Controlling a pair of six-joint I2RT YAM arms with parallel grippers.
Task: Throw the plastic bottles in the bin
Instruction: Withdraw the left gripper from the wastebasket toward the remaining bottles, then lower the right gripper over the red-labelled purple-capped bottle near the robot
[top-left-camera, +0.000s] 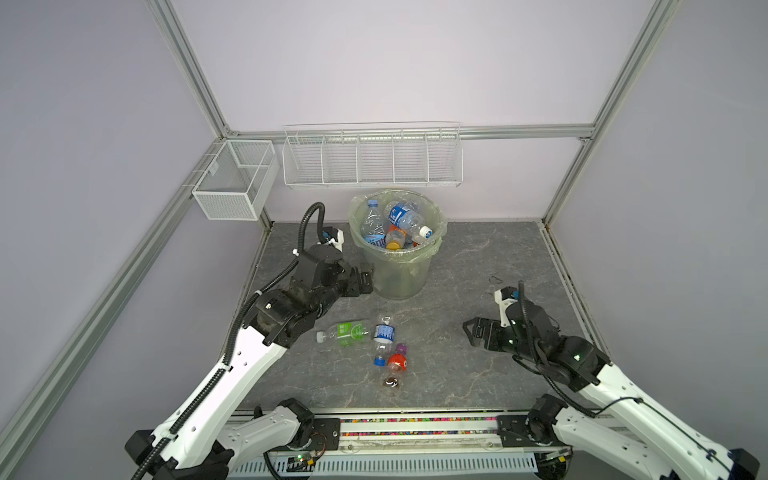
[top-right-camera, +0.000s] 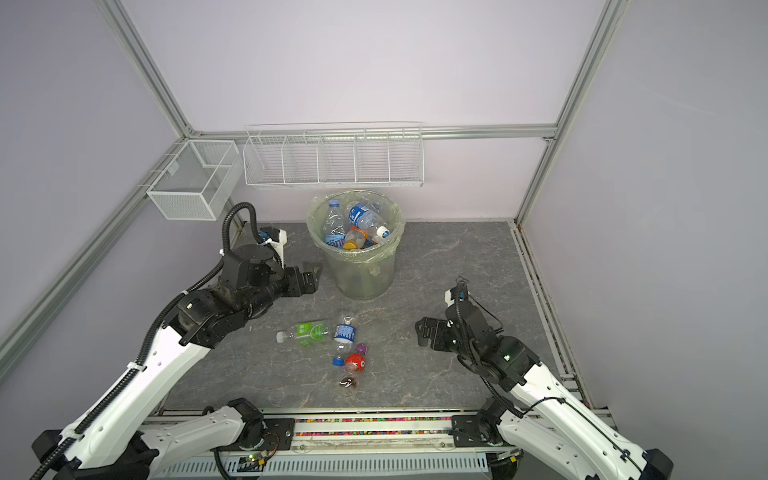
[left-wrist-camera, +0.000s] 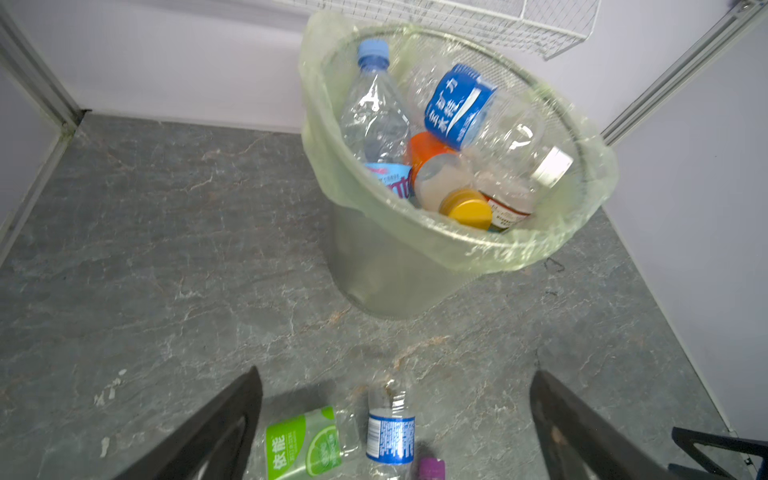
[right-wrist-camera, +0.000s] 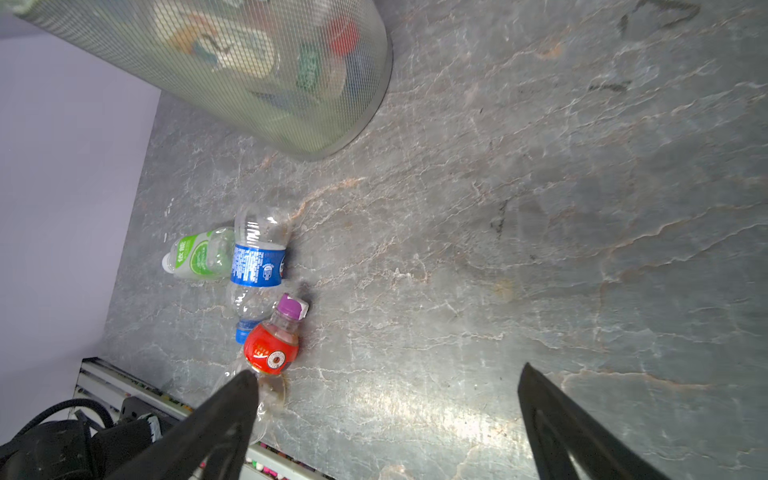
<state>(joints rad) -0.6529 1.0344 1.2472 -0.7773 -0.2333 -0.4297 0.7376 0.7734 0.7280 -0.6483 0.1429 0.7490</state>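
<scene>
Bin (top-left-camera: 401, 274), upper centre: bottle-filled. Mid-frame floor (top-left-camera: 478, 257): green-label bottle (top-left-camera: 347, 332), blue-label bottle (top-left-camera: 383, 334), red-label bottle (top-left-camera: 397, 362). My left gripper (top-left-camera: 368, 279), right gripper (top-left-camera: 467, 333): fingers wide, empty.

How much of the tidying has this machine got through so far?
Mostly done: the bin is piled nearly to its rim with bottles. Nothing is in hand: left gripper and right gripper are open and empty. Left on the table: green-label bottle, blue-label bottle and purple-capped red-label bottle.
</scene>
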